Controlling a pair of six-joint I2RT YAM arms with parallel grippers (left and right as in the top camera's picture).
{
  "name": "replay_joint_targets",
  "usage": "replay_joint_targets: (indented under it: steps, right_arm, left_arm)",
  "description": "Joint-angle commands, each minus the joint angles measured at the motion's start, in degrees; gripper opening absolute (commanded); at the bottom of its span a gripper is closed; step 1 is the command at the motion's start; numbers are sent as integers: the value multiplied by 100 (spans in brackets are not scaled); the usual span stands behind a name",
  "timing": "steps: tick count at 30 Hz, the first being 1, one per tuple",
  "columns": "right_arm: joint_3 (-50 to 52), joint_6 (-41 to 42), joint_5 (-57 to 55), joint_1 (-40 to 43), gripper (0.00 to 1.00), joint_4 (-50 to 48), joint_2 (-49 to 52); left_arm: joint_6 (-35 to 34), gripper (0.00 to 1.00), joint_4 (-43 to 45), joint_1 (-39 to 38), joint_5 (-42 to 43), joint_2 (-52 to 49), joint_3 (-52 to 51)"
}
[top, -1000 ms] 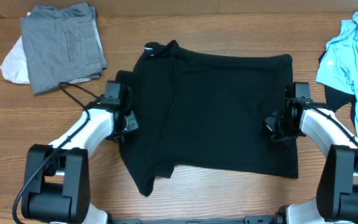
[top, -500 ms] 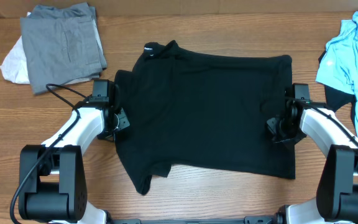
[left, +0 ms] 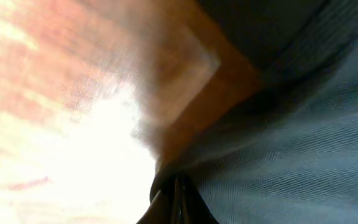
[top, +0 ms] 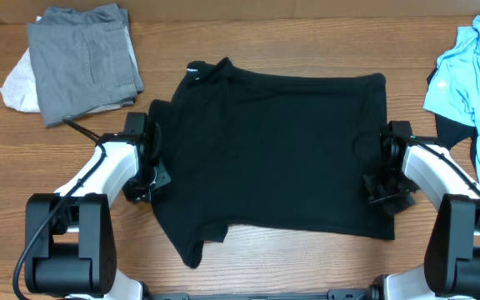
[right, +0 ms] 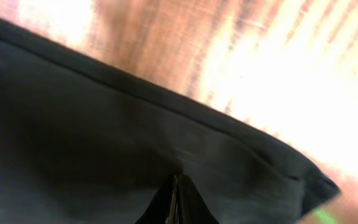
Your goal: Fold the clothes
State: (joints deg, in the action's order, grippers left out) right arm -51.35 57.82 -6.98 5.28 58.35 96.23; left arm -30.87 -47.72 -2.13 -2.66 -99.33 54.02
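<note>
Smoothing the black shirt at both side edges

Both grippers are closed down to narrow tips, each on fabric of the black shirt (top: 273,154), which lies spread on the wooden table (top: 290,267) between them.

The left gripper (top: 155,173) sits at the shirt's left edge, just above the short sleeve. The body of the garment stretches away from it towards the other arm. In the left wrist view its fingertips (left: 176,200) meet with no gap, and dark cloth (left: 291,143) lies against them on the right. Bare table (left: 55,93) shows on the other side, washed out by glare.

The right gripper (top: 380,182) rests on the shirt's right edge, near the lower corner. In the right wrist view its tips (right: 178,199) are pressed together on the cloth (right: 104,137), and faint creases run towards them. The hem crosses the view beyond the tips, with bright wood (right: 278,74) past it.

The collar with its small white label lies up and to the right of the left gripper. A folded grey garment (top: 82,58) lies well apart from the left gripper, at the far left corner, over a white garment (top: 17,83). A crumpled light blue garment (top: 473,67) lies beyond the right gripper, at the far right edge. A black cable (top: 82,132) runs from the left arm towards the grey garment.
</note>
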Motion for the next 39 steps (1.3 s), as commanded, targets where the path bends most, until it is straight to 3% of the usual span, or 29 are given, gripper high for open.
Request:
replay_joint_targets:
  steps: [1,12,18,23,26,27,33,39]
  right_arm:
    - [-2,315,-138,37,4,114,22]
    - [197,748,-164,37,4,520,-98]
    - [151,815,-376,37,4,737,-1056]
    - [-378,-684,-186,37,6,247,-1864]
    - [-1110,-1718,337,35,20,-262,-1950]
    - [-1381,-1969,573,35,22,-444,-1906]
    - [-2870,-2592,1532,35,24,-1078,-1001]
    - [-3766,-2874,1937,22,13,-1290,616]
  left_arm:
    - [-275,4,-293,72,-221,-212,-168]
    - [-507,4,-1021,72,-243,168,-168]
    - [-529,6,-1154,72,-234,1213,-168]
    - [-238,22,-1084,70,2,1764,105]
    - [302,43,-883,59,496,1744,643]
    - [455,45,-791,52,728,1718,859]
    - [660,19,-306,-74,1064,1104,2273]
    - [841,4,125,-365,1126,-118,3362]
